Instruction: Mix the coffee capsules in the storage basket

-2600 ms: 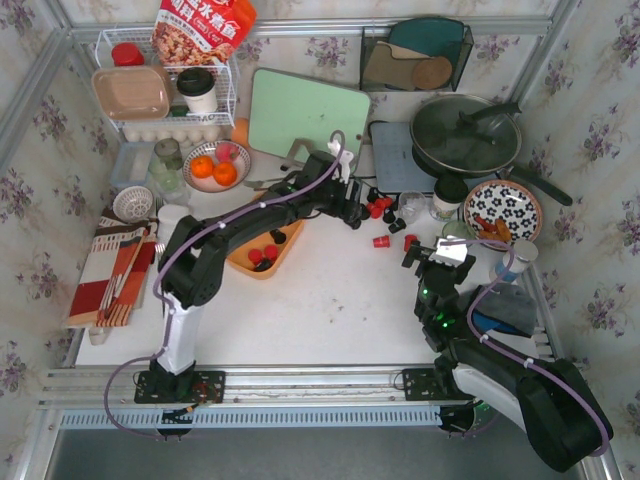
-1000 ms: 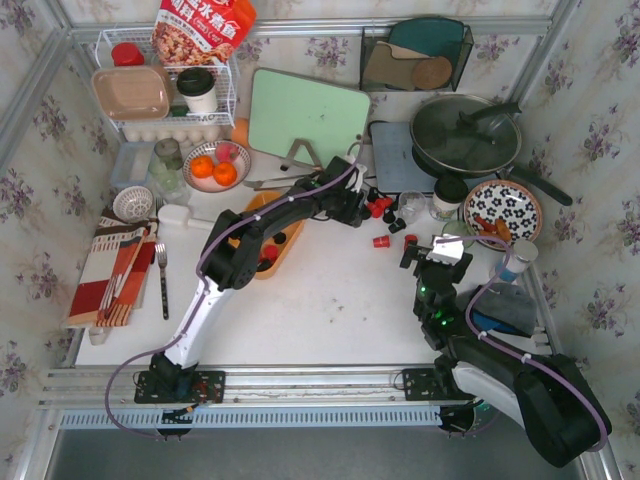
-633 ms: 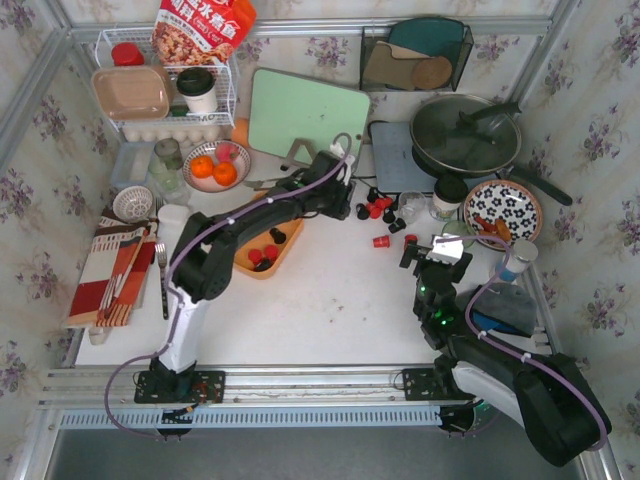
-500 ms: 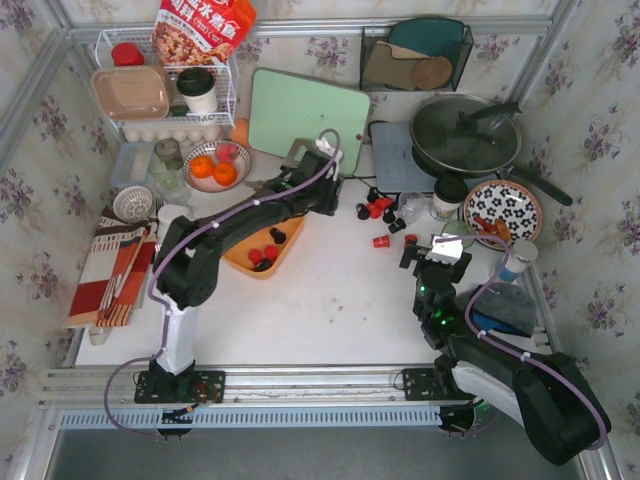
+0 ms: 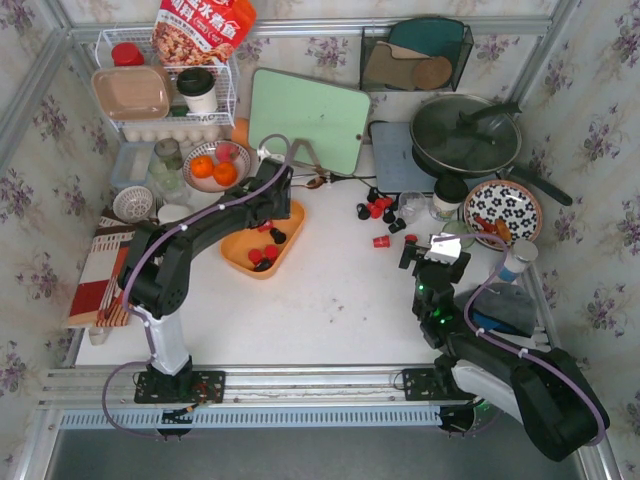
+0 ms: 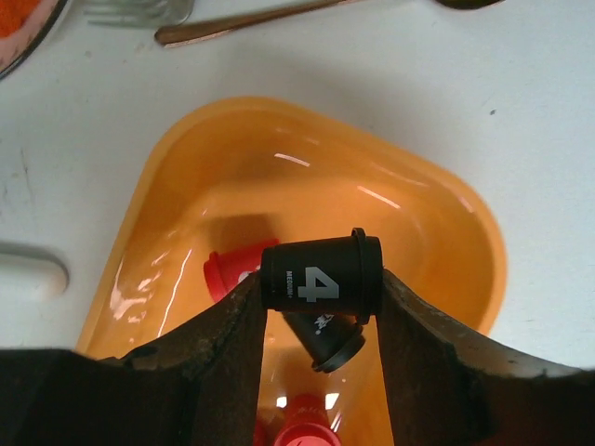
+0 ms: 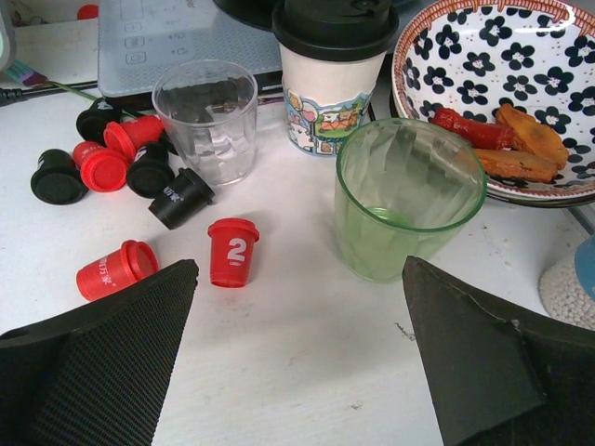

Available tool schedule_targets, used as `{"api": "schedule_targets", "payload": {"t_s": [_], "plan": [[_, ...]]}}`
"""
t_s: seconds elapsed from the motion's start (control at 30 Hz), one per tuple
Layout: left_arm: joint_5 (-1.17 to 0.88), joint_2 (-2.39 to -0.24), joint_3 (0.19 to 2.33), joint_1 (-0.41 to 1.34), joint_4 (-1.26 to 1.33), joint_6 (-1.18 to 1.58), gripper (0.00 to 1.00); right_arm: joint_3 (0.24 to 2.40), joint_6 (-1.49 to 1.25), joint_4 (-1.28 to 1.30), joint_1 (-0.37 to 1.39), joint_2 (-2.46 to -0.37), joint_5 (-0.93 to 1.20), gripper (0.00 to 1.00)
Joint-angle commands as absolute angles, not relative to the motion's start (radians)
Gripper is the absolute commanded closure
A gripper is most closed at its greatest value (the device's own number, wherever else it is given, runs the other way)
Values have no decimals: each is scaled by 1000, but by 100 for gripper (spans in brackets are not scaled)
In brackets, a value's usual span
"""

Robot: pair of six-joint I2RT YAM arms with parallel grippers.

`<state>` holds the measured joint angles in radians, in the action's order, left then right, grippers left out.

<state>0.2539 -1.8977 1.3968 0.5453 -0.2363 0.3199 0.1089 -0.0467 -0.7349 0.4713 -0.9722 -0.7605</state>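
White table (image 5: pixel 330 310) carries everything. Left arm (image 5: pixel 190 235) reaches out over the orange basket (image 5: pixel 243 262), which sits left of centre on the table, just in front of the fruit bowl (image 5: pixel 215 165). Right arm (image 5: pixel 500 370) sits low at the near right edge. Flowered plate (image 7: pixel 483 56) is at far right with food on it. Left gripper (image 6: pixel 321 302) hangs over the basket's inside, fingers clamped on a black capsule (image 6: pixel 321 276) marked "4", held sideways with its rim to the right. Right gripper (image 7: pixel 297 307) has its jaws spread wide with nothing between them, facing the loose capsules. Green glass (image 7: pixel 409 195) is straight ahead of it, paper cup (image 7: pixel 335 74) behind that, clear cup (image 7: pixel 206 116) to the left. In the basket under the held one: a second black capsule (image 6: pixel 327 342), a red capsule (image 6: pixel 226 274) left of it, more red at the near end (image 6: pixel 302 432). Outside the basket: mixed red/black cluster (image 7: pixel 102 158) beside the clear cup, one black on its side (image 7: pixel 181 197), a red one standing, marked "2" (image 7: pixel 232 251), and a red one on its side (image 7: pixel 116 269).
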Motion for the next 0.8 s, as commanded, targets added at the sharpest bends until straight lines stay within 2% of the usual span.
{"api": "schedule_targets", "payload": {"t_s": [0.0,0.5,0.53,0.57,0.77], "plan": [[318,-1896,1384,539,-262,370,49,120,-53,-759,471,-983,-764,0],[296,-1821,1279,539,-136,371,29,122,-55,-759,472,-994,-763,0],[286,-1809,1264,539,-110,370,18,121,-55,-759,471,-995,-763,0],[278,-1800,1251,540,-93,368,2,121,-55,-760,471,-995,-764,0],[249,-1779,1237,543,-64,369,1,123,-55,-757,472,-993,-761,0]]}}
